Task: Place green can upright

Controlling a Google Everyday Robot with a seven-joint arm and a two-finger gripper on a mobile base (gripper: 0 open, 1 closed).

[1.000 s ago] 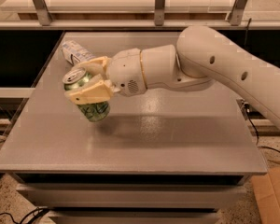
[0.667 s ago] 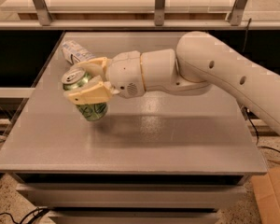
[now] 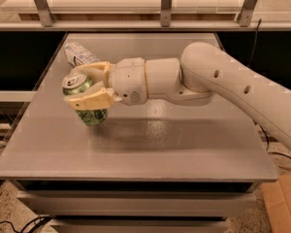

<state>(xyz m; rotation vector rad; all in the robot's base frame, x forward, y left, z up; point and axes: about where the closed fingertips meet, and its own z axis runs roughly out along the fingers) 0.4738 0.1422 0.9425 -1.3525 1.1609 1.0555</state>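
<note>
I see the grey table (image 3: 184,144) filling most of my view, its top running from the near edge back to a metal rail (image 3: 166,4) with three uprights; a brown box (image 3: 282,203) sits on the floor by the table's near right corner. My white arm (image 3: 223,81) comes in from the right, crosses above the tabletop and ends over the left half; its shadow lies as a dark band on the surface beneath it.

The gripper (image 3: 77,85) sits at the arm's left end, above the left side of the table, turned sideways so that its two cream fingers (image 3: 89,98) point left; one finger passes on the far side of the green can (image 3: 89,115) and the other on the near side, and both press against its upper part, so the gripper is clenched around the can. The can is close to upright, silver top up and tipped a little toward the left; its green lower body hangs below the near finger; I cannot tell whether its base touches the tabletop or is just above it. A bottle (image 3: 80,55) lies on its side just behind the gripper, near the table's far left corner, apart from the can.
</note>
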